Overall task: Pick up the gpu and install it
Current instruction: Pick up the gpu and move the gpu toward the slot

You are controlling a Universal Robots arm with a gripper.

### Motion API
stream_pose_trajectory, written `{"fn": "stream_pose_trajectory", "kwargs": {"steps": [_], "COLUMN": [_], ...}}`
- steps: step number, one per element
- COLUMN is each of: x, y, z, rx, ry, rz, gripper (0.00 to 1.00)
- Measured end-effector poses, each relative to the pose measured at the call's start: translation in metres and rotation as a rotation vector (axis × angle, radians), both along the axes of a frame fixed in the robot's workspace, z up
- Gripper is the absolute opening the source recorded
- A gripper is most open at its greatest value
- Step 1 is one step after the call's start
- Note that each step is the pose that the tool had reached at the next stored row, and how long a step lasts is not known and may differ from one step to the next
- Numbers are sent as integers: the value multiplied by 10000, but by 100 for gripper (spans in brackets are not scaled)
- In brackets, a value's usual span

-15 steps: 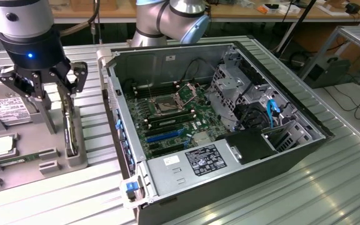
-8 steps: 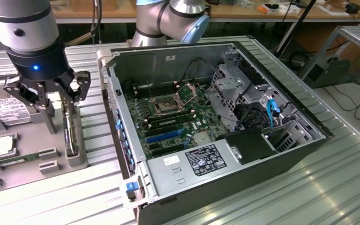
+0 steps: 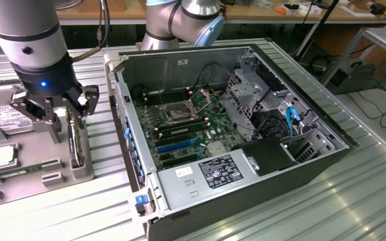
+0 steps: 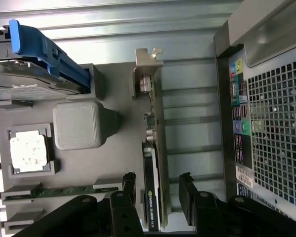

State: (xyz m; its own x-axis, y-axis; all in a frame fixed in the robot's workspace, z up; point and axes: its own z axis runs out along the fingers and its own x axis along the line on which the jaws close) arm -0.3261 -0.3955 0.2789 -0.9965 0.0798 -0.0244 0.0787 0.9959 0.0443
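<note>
Closest to the wrist camera, the black two-fingered gripper [image 4: 158, 193] stood open, one finger on each side of the gpu [image 4: 152, 163], with a gap visible between each finger and the card. The gpu was a thin green circuit board with a black cooler face and a silver metal end bracket. It stood on its long edge in a slot of a grey moulded parts tray [image 4: 121, 148], its cooler end between the fingers and its bracket end pointing away from them.

Further along the same tray sat a thin green memory stick [image 4: 64, 190] in its own slot, a small square silver processor chip [image 4: 28, 151] in a recess, and a raised grey square block [image 4: 76, 124]. Beyond these lay a silver hard drive [image 4: 19, 81] with a blue plastic rail [image 4: 49, 52] along one side.

The tray rested on a ribbed silver metal table [image 3: 354, 201]. In the exterior view, a black desktop computer case [image 3: 320, 165] lay open on its side just beside the tray, on the exterior view's right, with its green motherboard [image 3: 179, 125] exposed. Wooden workbenches [image 3: 260, 15] stood at the far back.
</note>
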Motion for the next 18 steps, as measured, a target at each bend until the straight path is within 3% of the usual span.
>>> {"fn": "stream_pose_trajectory", "kwargs": {"steps": [9, 18], "x": [-5, -30], "y": [0, 0], "z": [-241, -328], "rx": [-5, -26], "ry": [0, 1], "rz": [0, 0], "gripper": [48, 48]}}
